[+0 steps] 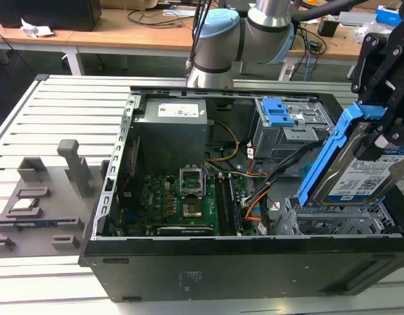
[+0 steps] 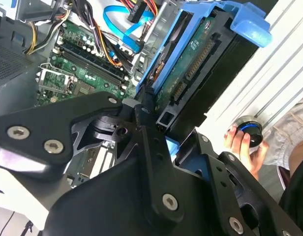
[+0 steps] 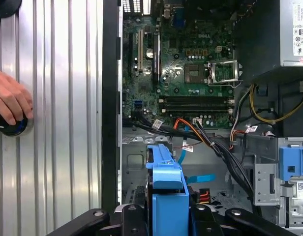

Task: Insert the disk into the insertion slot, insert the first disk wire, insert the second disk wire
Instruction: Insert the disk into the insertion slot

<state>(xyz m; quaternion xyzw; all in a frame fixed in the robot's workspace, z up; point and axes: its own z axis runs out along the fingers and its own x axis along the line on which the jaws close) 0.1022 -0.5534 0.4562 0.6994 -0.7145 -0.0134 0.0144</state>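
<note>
Even, diffuse room light falls from above in the exterior view. The ribbed bench (image 1: pixel 64 105) reads pale grey, washes out toward the exterior view's lower left, and carries no hard shadows. Inside the computer case (image 1: pixel 222 269) the light drops off, and the motherboard (image 1: pixel 182 203) sits in soft shade below the walls. The gripper (image 1: pixel 380 128) is near-black with little detail, while the white label of the disk (image 1: pixel 363 174) is bright. In the second wrist view the bench is blown out to white beside the case. In the first wrist view glare streaks run along the bench ridges, and the corner beside the power supply (image 3: pixel 294 29) lies in deep shadow.
</note>
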